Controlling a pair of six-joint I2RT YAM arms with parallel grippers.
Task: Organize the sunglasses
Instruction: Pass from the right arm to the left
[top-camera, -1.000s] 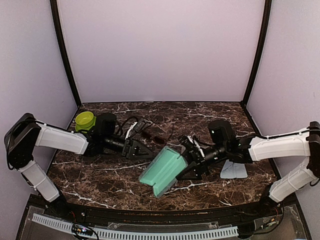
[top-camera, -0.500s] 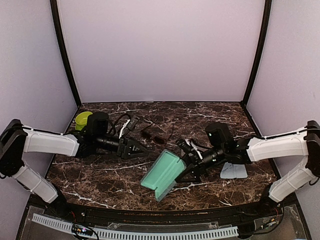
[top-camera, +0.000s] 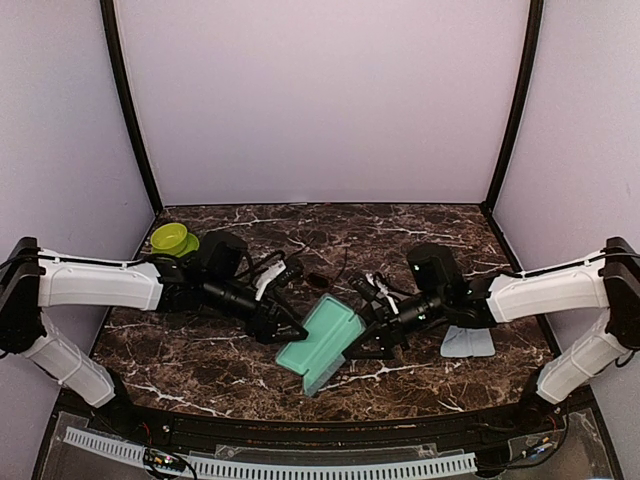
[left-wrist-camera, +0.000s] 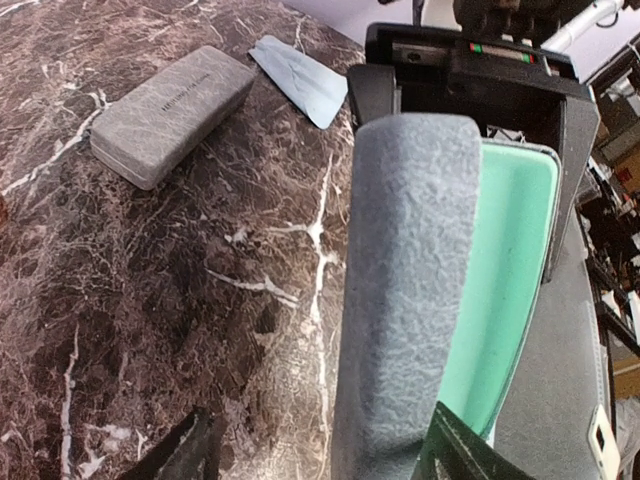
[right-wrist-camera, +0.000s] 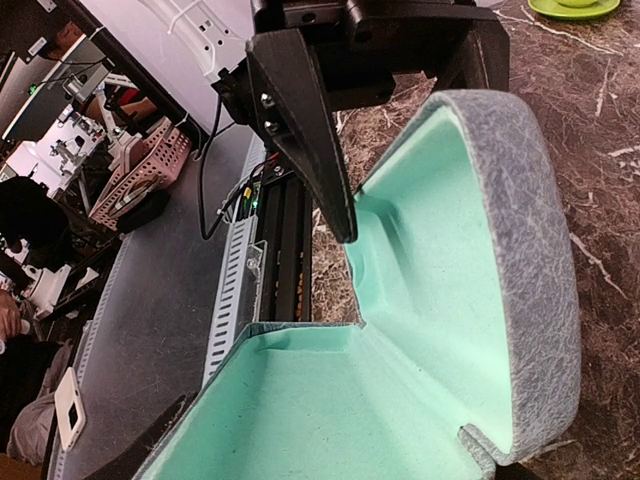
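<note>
Dark sunglasses (top-camera: 316, 274) lie just far of the open case (top-camera: 318, 345), nearer the left hand (top-camera: 292, 328), spread on the table; right hand (top-camera: 352, 335) clamps the case.

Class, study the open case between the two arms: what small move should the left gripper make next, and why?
Probably close the left gripper on the raised grey half of the open case. Its fingers straddle that half with a gap, while the right gripper holds the case; the sunglasses lie outside on the table.
</note>
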